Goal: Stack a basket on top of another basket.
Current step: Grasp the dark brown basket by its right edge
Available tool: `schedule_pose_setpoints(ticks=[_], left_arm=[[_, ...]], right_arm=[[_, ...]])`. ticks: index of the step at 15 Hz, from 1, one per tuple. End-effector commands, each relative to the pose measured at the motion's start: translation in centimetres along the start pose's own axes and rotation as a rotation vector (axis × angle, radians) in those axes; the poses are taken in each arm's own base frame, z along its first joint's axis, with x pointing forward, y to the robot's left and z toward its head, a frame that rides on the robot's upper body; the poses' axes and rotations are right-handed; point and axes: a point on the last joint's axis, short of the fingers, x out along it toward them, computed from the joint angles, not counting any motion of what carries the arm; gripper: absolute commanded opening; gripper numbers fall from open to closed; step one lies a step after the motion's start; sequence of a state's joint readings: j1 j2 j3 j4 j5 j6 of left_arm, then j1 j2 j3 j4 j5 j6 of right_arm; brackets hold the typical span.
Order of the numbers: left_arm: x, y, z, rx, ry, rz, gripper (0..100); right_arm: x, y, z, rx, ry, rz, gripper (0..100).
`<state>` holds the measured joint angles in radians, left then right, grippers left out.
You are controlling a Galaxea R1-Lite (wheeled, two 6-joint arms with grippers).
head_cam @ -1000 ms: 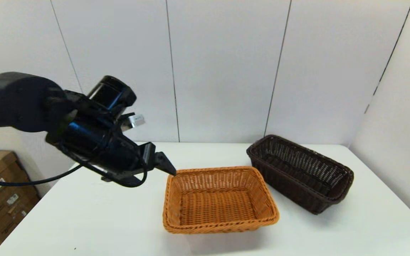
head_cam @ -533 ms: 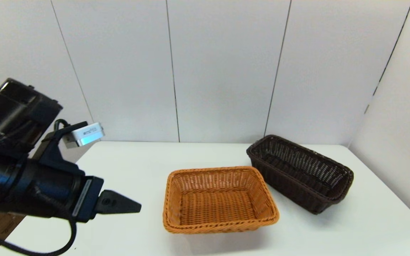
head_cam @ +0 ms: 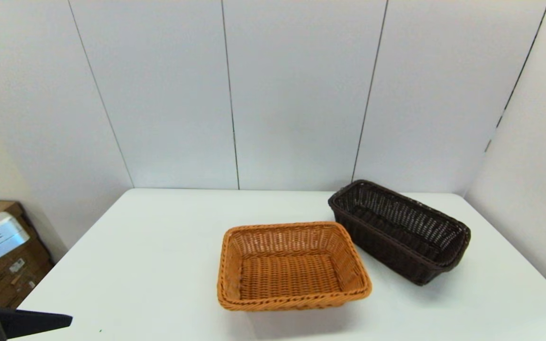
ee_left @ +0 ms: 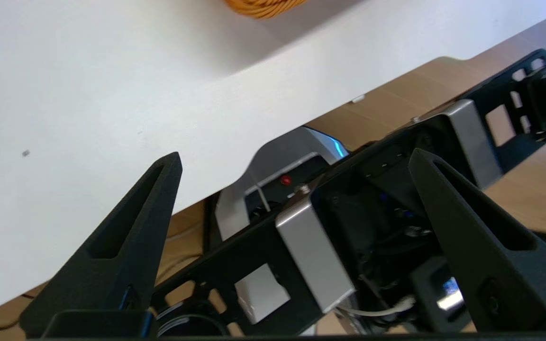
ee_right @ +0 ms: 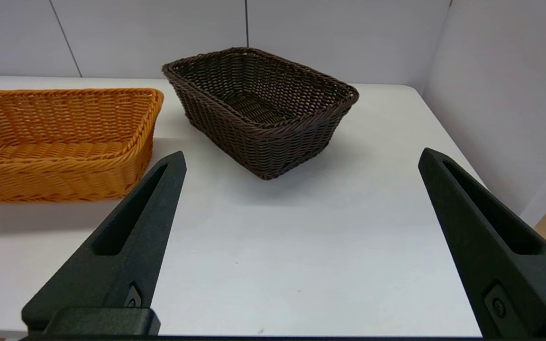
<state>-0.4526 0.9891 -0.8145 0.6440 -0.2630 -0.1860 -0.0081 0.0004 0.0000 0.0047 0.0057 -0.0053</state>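
The dark brown basket (head_cam: 398,232) (ee_right: 259,99) stands empty at the table's back right, set at an angle. To its left, the orange-tan basket (head_cam: 292,265) (ee_right: 59,137) sits empty on the table, and the two baskets are close together. My left gripper (ee_left: 295,155) is open and empty, raised above the table's front left edge, far from both baskets; only one finger (head_cam: 40,321) shows in the head view. A corner of the orange basket (ee_left: 259,4) shows in the left wrist view. My right gripper (ee_right: 302,154) is open and empty, near the front edge facing the dark basket.
The white table (head_cam: 159,246) is bounded by white wall panels at the back and on the right. Cardboard boxes (head_cam: 3,265) stand on the floor off the table's left side. The robot's base (ee_left: 301,246) sits beneath the front edge.
My left arm has drawn back from beside the orange basket's far left corner, to the left, until only a finger and the wrist camera remain in the head view. The baskets have not moved.
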Motion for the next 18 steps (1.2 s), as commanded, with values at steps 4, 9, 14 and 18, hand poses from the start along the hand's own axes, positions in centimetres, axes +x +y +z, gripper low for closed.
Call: schedule_pose_setpoints(ticks=[4,9,14,18], left_arm=[[-3.6,0.6,-8.8,-0.052,-0.193,0.173,100],[-3.2,-0.3,-13.5,-0.085,-0.307,0.186,100],[-2.4,-0.5,-15.1,-0.054,-0.397,0.174,100],[-1.8,-0.4,-16.6,0.075,-0.446,0.201,100]], right_arm=[[0.0,0.0,0.0,-0.001,-0.001,0.001,100],[0.0,0.0,0.0,-0.001,-0.001,0.001,100],[0.0,0.0,0.0,-0.001,-0.001,0.001,100],[0.0,0.0,0.0,-0.001,-0.001,0.001,100]])
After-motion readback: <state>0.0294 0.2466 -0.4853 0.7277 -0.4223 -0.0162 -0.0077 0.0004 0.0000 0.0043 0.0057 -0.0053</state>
